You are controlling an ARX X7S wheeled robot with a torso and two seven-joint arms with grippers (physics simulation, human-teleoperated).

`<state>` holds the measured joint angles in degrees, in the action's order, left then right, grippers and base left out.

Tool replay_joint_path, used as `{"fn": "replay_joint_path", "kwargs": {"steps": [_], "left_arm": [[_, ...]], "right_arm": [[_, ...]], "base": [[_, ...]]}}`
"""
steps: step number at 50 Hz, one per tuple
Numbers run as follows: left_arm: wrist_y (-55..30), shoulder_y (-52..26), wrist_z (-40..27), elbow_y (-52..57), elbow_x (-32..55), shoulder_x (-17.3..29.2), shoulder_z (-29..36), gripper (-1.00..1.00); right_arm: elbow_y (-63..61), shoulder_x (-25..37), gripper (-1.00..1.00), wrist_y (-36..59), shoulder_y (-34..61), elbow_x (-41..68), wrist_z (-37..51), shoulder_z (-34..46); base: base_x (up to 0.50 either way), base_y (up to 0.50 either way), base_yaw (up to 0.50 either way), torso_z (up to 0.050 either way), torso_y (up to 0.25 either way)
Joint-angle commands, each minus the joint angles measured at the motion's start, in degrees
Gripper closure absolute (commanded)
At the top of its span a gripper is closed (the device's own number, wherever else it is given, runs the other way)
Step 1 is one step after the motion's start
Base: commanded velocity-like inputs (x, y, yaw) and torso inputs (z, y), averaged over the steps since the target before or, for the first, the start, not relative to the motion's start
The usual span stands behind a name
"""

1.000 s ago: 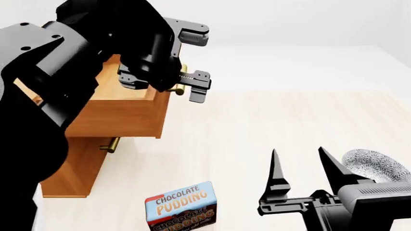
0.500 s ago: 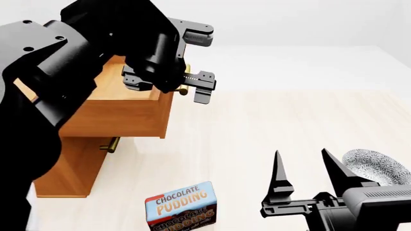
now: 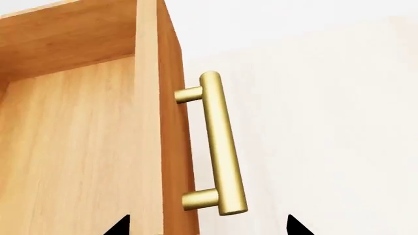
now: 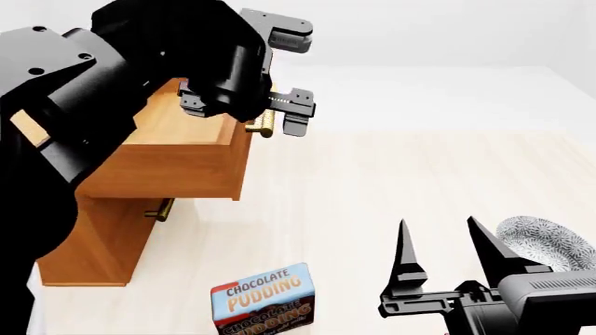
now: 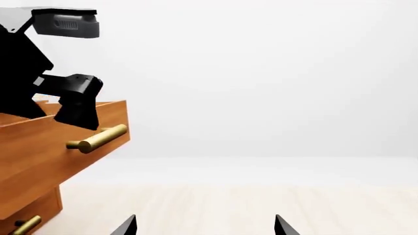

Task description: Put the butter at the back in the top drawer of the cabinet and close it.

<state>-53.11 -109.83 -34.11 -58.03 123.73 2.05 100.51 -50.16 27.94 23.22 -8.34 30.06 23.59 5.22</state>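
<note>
Butter: not visible in any view, so you can't place it; the left arm blocks most of the drawer interior. Top drawer (image 4: 181,164) is pulled well out from the cabinet (image 4: 98,244), light-brown wood box, what shows of its inside floor in the left wrist view is bare. Its brass handle (image 3: 219,147) is a round bar on two short posts, sticking out from the drawer front. Your left gripper (image 4: 290,78) hangs over the drawer's front edge, jaws spread wide, holding nothing; one finger sits just above the handle, the other higher up and apart. In the left wrist view the two fingertips straddle the drawer front and handle without touching them. A lower drawer's handle (image 4: 160,209) peeks out under the open drawer.

Your right gripper (image 4: 447,255) is low at the near right of the floor, jaws parted, empty, well apart from the cabinet. Chocolate pudding box (image 4: 262,300) stands on the floor at the near edge, between the cabinet and the right gripper, touching neither. A patterned grey bowl (image 4: 545,241) sits just behind the right gripper at the right edge. Floor (image 4: 373,181) in front of the drawer face is open, so is the middle stretch toward the far wall.
</note>
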Motion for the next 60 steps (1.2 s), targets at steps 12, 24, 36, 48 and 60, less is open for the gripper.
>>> {"fn": "replay_joint_path", "kwargs": {"steps": [12, 24, 36, 48, 60], "left_arm": [[45.6, -0.5, -17.3, 50.9, -29.8, 22.8, -11.6, -1.0], [48.9, 2.8, -27.2, 81.2, -43.3, 40.7, -7.6, -1.0], [53.3, 14.1, -32.2, 102.9, -65.5, 63.9, 0.5, -1.0], [64.9, 25.8, -33.4, 103.6, -81.2, 73.8, 6.3, -1.0], [70.5, 29.2, -32.1, 101.7, -85.1, 75.7, 7.8, -1.0]], "right_arm": [[-0.2, 0.4, -1.0, -0.3, 0.1, 0.0, 0.3, 0.6], [-0.4, 0.8, -1.0, 0.0, 0.4, 1.9, 1.0, -0.9], [-3.0, -0.1, -1.0, 5.2, 3.4, 3.7, 8.3, -3.1], [-3.8, -8.2, -1.0, 11.0, 6.6, 5.2, 22.0, -3.4], [-5.2, -18.4, -1.0, 19.8, 9.3, -9.9, 47.9, -3.1]], "base": [[0.0, 0.0, 0.0, 0.0, 0.0], [0.0, 0.0, 0.0, 0.0, 0.0], [0.0, 0.0, 0.0, 0.0, 0.0], [0.0, 0.0, 0.0, 0.0, 0.0], [0.0, 0.0, 0.0, 0.0, 0.0]]}}
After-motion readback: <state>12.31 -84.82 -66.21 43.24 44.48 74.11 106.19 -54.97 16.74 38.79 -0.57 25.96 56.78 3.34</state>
